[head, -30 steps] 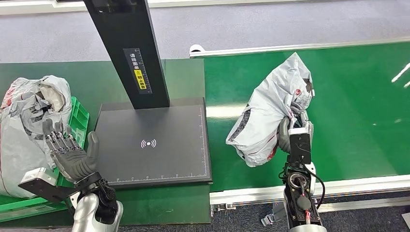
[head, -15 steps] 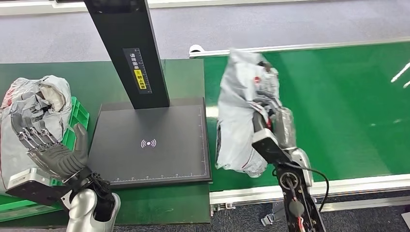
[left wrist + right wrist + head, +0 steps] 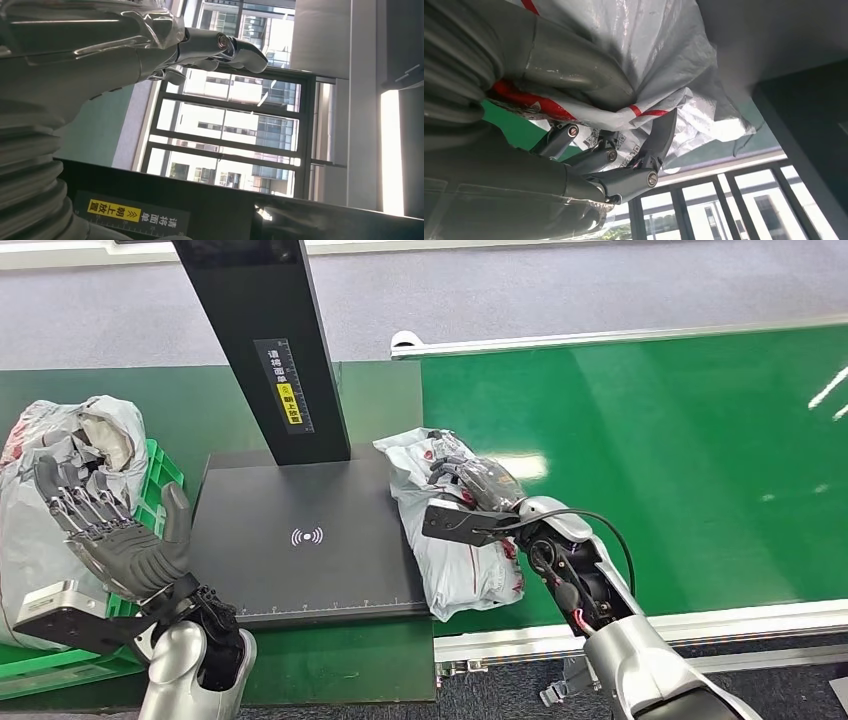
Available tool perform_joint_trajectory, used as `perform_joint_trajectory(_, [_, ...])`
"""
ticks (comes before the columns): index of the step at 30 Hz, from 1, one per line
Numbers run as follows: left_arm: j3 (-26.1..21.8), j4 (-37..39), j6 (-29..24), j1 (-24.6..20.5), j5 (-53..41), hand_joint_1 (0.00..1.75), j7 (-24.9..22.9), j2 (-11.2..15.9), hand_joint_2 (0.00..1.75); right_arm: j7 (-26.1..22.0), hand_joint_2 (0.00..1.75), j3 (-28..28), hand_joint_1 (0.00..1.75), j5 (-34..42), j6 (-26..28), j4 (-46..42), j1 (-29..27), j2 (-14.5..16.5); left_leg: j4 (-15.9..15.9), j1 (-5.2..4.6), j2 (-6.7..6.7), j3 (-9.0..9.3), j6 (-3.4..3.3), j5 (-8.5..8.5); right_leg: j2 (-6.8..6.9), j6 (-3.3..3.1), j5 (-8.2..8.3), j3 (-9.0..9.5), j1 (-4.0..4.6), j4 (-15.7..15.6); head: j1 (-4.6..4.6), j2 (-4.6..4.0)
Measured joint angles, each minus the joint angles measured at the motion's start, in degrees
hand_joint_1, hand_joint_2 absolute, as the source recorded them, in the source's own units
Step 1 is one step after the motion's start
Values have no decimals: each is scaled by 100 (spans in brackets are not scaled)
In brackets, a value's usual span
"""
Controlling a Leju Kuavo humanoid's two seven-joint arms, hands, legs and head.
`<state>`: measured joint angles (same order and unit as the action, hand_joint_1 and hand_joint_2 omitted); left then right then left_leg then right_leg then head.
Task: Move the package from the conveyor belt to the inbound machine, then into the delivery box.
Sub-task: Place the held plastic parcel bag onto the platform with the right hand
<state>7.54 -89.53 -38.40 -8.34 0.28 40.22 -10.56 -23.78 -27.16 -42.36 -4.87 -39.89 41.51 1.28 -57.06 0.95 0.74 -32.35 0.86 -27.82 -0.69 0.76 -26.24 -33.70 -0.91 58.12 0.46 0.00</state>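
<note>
The package (image 3: 455, 530) is pale grey-white plastic with red stripes and dark printing; its red bands show again in the right wrist view (image 3: 644, 111). The conveyor belt (image 3: 680, 460) is bright green with a white rim. The inbound machine (image 3: 310, 540) has a matt black plate with a white signal mark and thin white ruler lines, and its black post carries a yellow and white label. The delivery box (image 3: 160, 485) is green. Both the left hand (image 3: 115, 545) and the right hand (image 3: 480, 505) are dark grey, on silver arms. The floor (image 3: 560, 290) is grey-blue.
</note>
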Motion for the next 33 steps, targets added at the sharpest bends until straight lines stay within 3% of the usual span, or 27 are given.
perform_joint_trajectory(8, [3,2,13,-3,0,0,0,30,175,-19,175,-219,175,-77,-122,288,172,-16,0,0,-2,-1,0,0,-1,0,0,-1,0,0,1,0])
perform_joint_trajectory(13, [3,20,46,-3,-3,0,0,32,175,9,175,-691,175,-462,-275,418,346,210,1,2,-9,-1,0,0,-8,0,0,-6,2,1,-1,0])
perform_joint_trajectory(19, [21,119,285,-13,66,0,-1,-8,175,243,175,-1220,175,-337,218,836,550,665,1,2,-9,-3,1,0,-7,-1,0,-8,2,1,1,0])
perform_joint_trajectory(29, [234,445,518,-146,114,0,0,-181,175,319,175,-1361,171,-38,1019,1638,550,1143,0,0,-8,-5,0,0,-7,0,0,-10,0,0,0,0])
perform_joint_trajectory(33, [314,521,586,-165,103,0,0,-238,175,627,175,-1375,42,-198,1276,1813,553,1291,0,1,-8,-5,1,0,-7,0,0,-12,1,0,-1,0])
